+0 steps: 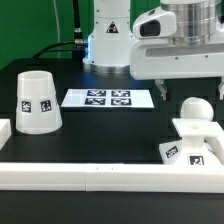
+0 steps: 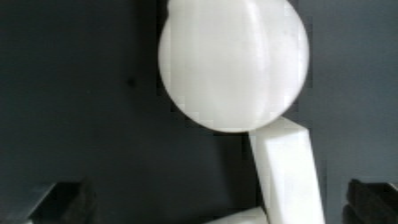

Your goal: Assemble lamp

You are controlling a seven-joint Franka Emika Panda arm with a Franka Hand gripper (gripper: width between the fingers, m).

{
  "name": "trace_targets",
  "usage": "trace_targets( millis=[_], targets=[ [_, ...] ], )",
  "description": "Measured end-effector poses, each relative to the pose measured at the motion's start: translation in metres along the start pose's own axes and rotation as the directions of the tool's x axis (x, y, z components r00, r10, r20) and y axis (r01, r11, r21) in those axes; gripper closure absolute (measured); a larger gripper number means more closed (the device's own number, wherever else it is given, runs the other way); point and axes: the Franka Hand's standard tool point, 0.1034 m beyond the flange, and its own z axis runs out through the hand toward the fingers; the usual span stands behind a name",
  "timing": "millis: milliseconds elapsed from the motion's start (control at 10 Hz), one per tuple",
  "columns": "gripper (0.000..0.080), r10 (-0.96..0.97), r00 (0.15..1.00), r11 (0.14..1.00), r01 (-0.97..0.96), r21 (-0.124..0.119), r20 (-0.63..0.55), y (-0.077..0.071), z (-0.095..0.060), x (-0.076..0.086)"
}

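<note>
The white rounded bulb (image 1: 195, 111) lies on its side behind the flat square base (image 1: 196, 143) at the exterior view's right; a tag shows on the base's front. The tapered shade (image 1: 35, 103) stands alone, wide end down, at the exterior view's left. My gripper (image 1: 188, 84) hangs just above the bulb, not touching it. In the wrist view the bulb (image 2: 231, 65) fills the middle, with a strip of the base (image 2: 285, 170) beside it. The gripper (image 2: 217, 205) is open and empty; its dark fingertips (image 2: 63, 200) stand wide apart at the picture's two corners.
The marker board (image 1: 108, 98) lies flat at the middle back of the black table. A long white border rail (image 1: 100, 176) runs along the front edge, and another rail piece (image 1: 5, 131) sits at the left. The arm's white base (image 1: 108, 40) stands behind.
</note>
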Motion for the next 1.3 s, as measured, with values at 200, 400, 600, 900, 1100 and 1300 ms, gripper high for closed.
trace_targets(
  millis=[200,400,600,900,1100,1300],
  targets=[
    [0.0101,-0.001,1.0,1.0,0.001,-0.001,0.008,0.0,0.0,-0.001],
    [0.0101,-0.008,0.988,1.0,0.01,-0.011,0.155,0.002,0.003,-0.01],
    [0.0101,-0.028,0.965,0.999,0.033,-0.016,0.261,0.001,0.008,-0.013],
    [0.0101,-0.015,0.89,0.999,0.032,-0.03,0.455,0.004,0.01,-0.017],
    [0.0101,-0.035,0.819,0.998,0.06,-0.024,0.572,-0.003,0.016,-0.024],
    [0.0101,-0.02,0.726,0.998,0.06,-0.034,0.687,0.004,0.02,-0.024]
  ],
)
